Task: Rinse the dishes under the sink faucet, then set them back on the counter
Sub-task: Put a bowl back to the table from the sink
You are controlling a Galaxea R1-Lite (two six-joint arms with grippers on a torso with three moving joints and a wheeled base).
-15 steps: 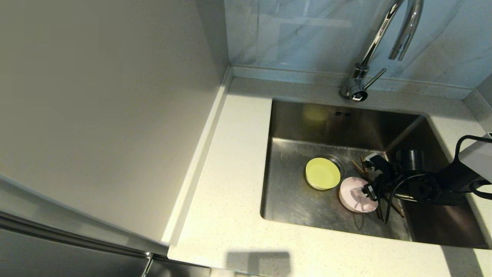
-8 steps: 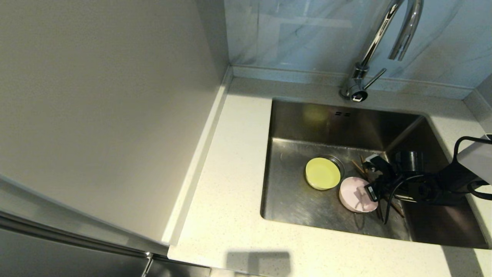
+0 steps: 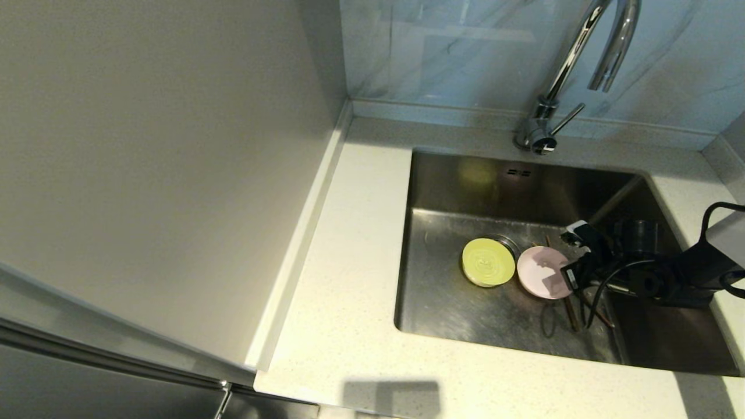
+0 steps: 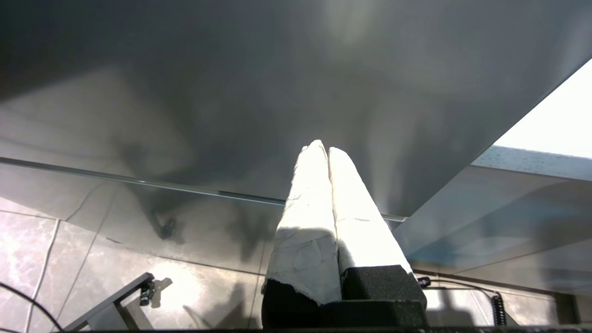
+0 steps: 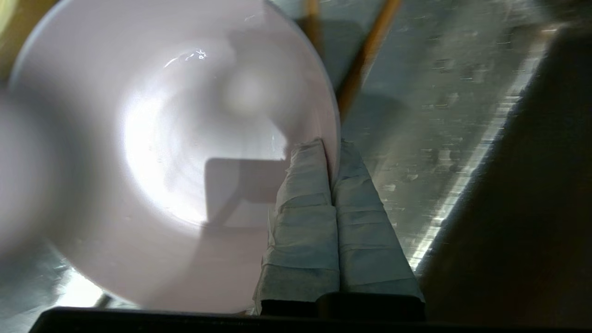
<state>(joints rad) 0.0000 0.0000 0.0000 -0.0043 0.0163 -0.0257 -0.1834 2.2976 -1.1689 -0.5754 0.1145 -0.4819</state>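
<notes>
My right claw (image 5: 332, 152) is down inside the sink (image 3: 442, 174), reaching in from the right, and its two padded fingers (image 5: 305, 185) are pinched together on the near-right rim of the pink bowl (image 3: 541, 271), one inside the wall and one outside. The bowl looks lifted off the sink floor and tipped a little, hanging from that one pinch. It sits just right of the green bowl (image 3: 488, 262), so close I cannot tell whether the rims touch. The green bowl rests over the drain, and the chopsticks (image 3: 569, 314) lie on the floor under and just near of the pink bowl, partly hidden by my wrist and cable.

My left claw (image 4: 326, 152) is parked out of the way below the counter (image 3: 349, 244), its fingers pressed shut on nothing.

My worries from here: I hold only a thin edge, so the bowl can swivel in the pads or slip out, most of all if it is wet. Swinging it left could knock the green bowl off the drain. The faucet (image 3: 573, 64) stands at the far edge, its spout high over the far right of the sink, so a careless lift could clip the spout or the lever. My dangling cable could also snag the chopsticks as I rise.
</notes>
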